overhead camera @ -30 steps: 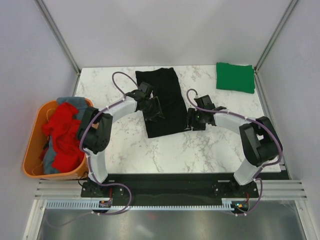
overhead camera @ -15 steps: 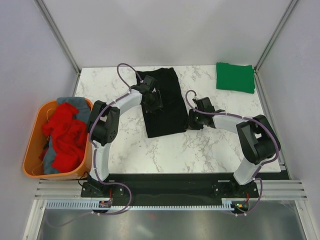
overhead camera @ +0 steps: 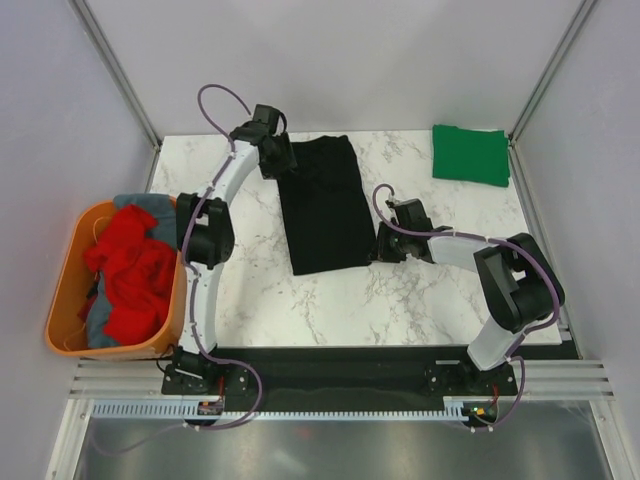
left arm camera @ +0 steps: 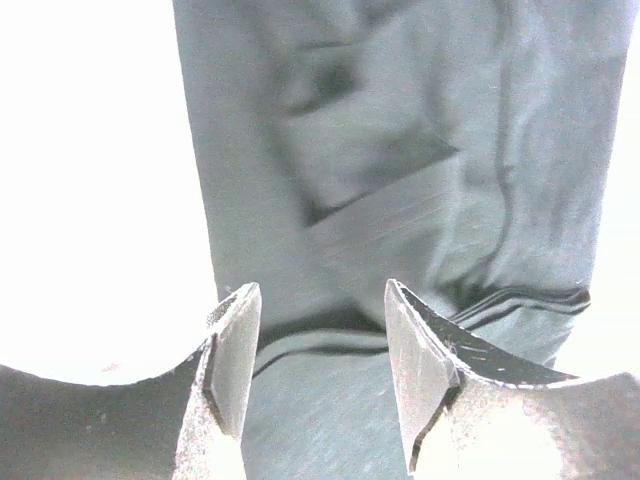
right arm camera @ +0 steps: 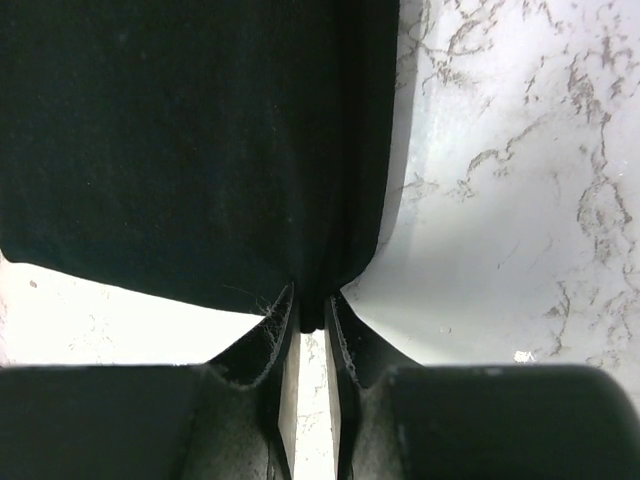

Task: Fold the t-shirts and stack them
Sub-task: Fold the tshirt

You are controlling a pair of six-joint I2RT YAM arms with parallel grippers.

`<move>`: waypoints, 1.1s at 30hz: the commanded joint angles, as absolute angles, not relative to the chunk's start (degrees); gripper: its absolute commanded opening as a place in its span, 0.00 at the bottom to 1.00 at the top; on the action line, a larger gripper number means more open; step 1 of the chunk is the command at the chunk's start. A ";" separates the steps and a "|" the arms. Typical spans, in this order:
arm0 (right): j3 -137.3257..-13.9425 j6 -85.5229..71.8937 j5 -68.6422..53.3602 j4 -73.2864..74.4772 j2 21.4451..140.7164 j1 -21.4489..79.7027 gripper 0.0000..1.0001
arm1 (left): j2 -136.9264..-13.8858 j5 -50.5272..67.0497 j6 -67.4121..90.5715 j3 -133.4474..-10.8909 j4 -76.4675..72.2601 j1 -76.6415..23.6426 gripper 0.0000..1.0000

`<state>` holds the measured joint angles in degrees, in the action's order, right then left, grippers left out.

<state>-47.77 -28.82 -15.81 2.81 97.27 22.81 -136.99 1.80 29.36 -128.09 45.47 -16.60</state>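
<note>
Now my right fingers [right arm camera: 282, 340] are pressed together on the near right corner of the black t-shirt [overhead camera: 325, 205], pinching a thin lip of its edge. My left fingers [left arm camera: 232, 350] stand spread over its far left end and hold nothing. The shirt lies as a long strip on the table [overhead camera: 430, 300]. The green t-shirt [overhead camera: 470, 155] sits folded at the far right corner, and the red t-shirt [overhead camera: 128, 265] and grey t-shirt [overhead camera: 140, 203] are heaped in the orange tub [overhead camera: 57, 310].

To do this fold well, I judge my left side needs a hold through every layer before anything rises. Both holds should then travel level, so the strip neither twists nor sheds a layer.

My right wrist view shows how little cloth the pinch has, which the arm hides from above. My left wrist view shows creases and stacked hems beneath the spread fingers, though glare washes the cloth pale. Only the overhead view shows the whole strip, its slight slant, and where the green one waits.
</note>
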 commanded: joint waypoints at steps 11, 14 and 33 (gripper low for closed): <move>-39.92 -31.90 -17.31 8.00 92.82 23.73 0.00 | -94.60 4.39 32.59 -74.50 35.87 -23.81 0.62; -35.01 -34.87 -17.58 8.09 87.55 24.52 0.00 | -85.80 4.04 36.81 -64.03 34.45 -27.40 0.62; -24.26 -41.66 -14.16 19.62 57.02 28.30 0.89 | -58.71 1.85 58.80 -27.95 19.62 -40.78 0.60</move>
<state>-23.64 -41.39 -16.99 20.18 54.19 28.14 -58.87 4.34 55.77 -28.62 26.68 -40.60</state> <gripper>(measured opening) 0.895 0.599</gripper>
